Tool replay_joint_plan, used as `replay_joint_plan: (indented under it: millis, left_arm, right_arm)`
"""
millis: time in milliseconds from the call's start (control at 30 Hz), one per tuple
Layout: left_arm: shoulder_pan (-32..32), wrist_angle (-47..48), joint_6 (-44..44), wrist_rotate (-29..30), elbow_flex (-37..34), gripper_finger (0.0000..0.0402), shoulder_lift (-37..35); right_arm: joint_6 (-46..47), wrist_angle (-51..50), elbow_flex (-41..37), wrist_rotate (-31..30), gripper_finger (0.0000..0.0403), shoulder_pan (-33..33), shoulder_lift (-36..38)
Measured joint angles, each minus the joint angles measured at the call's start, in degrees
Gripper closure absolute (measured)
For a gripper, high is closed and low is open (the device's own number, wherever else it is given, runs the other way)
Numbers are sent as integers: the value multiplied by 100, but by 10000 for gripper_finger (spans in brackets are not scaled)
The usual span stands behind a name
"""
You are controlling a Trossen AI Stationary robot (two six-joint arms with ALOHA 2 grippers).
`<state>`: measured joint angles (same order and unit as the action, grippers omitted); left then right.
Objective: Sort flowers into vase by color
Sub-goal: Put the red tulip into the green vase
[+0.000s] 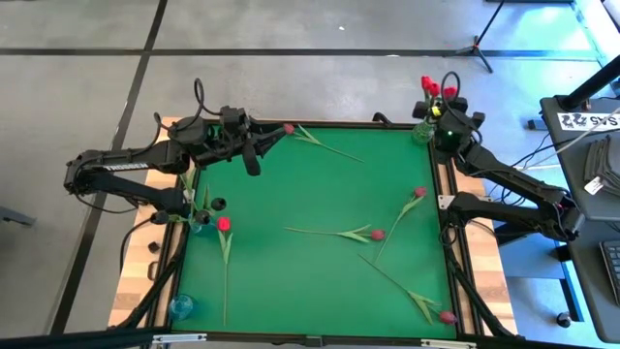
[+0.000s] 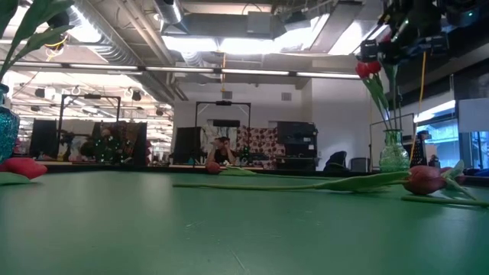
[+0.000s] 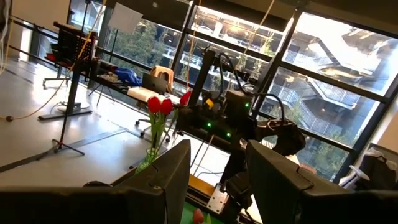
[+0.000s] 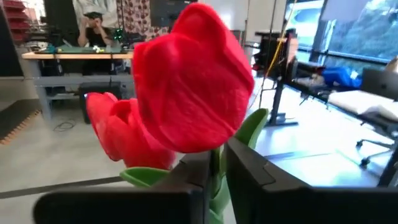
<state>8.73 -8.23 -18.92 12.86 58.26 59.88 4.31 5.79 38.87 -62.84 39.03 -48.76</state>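
The right end effector (image 4: 214, 171) clenches a bright red tulip's (image 4: 193, 87) stem, seen only close up (overhead hides this); the left end effector (image 3: 214, 180) hangs released.

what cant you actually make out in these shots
- High view: whether the right gripper has let go of the red tulip over the clear vase; too small.
- Right wrist view: the stem below the red tulip head; hidden by the fingers.
- Low view: the teal vase; cut off by the edge.
- High view: contents of the vases beside the left arm; too small.
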Motion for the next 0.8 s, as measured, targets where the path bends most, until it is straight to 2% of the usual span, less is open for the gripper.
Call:
replay_joint_plan:
  millis: [233, 567, 800]
  left_arm:
    - [0, 1, -90, -4, 0, 250, 0]
    - [2, 66, -149, -90, 0, 250, 0]
    - [2, 68, 95, -30, 0, 250, -1]
  right_arm:
    - [467, -573, 183, 628, 309, 0, 41]
    - [957, -2418, 1407, 750, 197, 0, 43]
    - [1204, -3258, 2267, 1560, 146, 0, 41]
